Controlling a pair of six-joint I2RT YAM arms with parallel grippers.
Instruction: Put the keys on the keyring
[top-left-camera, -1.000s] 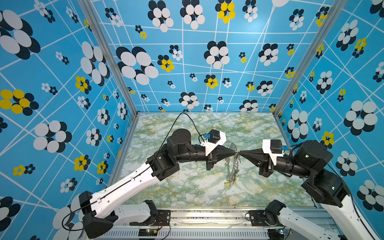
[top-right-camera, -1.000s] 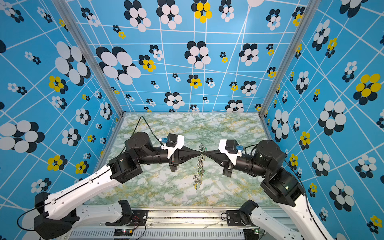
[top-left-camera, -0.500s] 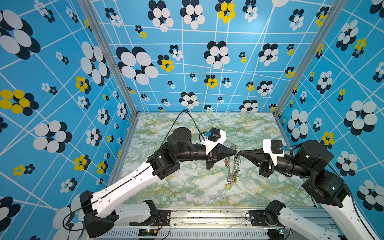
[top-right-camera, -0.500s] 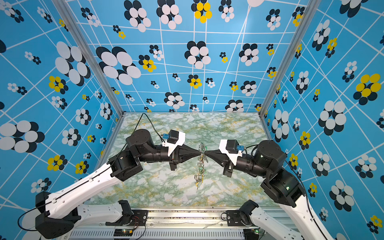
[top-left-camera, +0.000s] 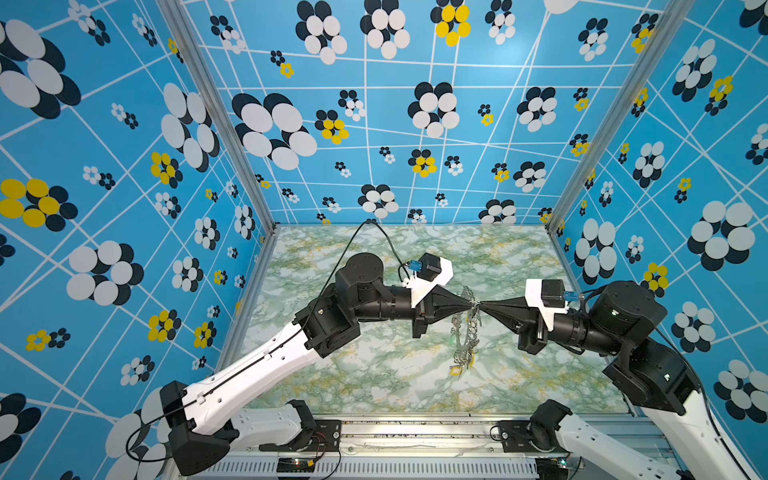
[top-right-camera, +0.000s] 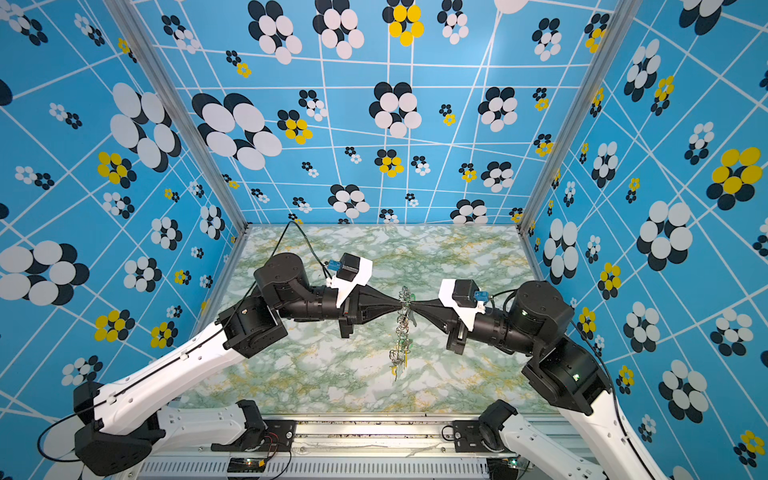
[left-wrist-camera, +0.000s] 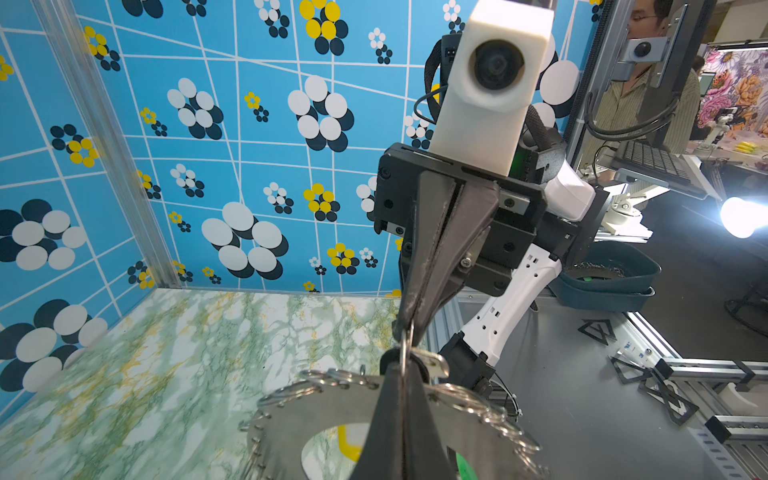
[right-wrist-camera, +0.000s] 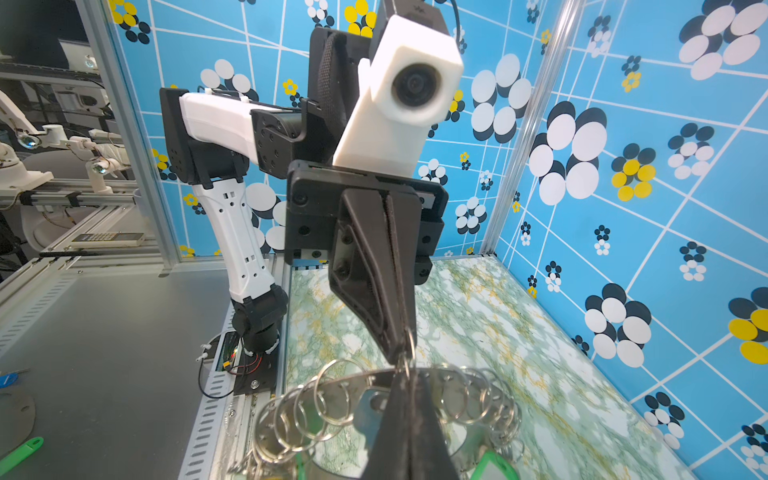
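The left pincer (top-left-camera: 468, 304) and the right pincer (top-left-camera: 484, 304) are held tip to tip above the table (top-left-camera: 374, 374). Both are seen closed on a wire loop at the top rim of the keyring (top-left-camera: 464, 332), which is hung on edge below them. A silver key (right-wrist-camera: 369, 412) is seen among the loops, just beside the right pincer's tips; its tag cannot be made out.
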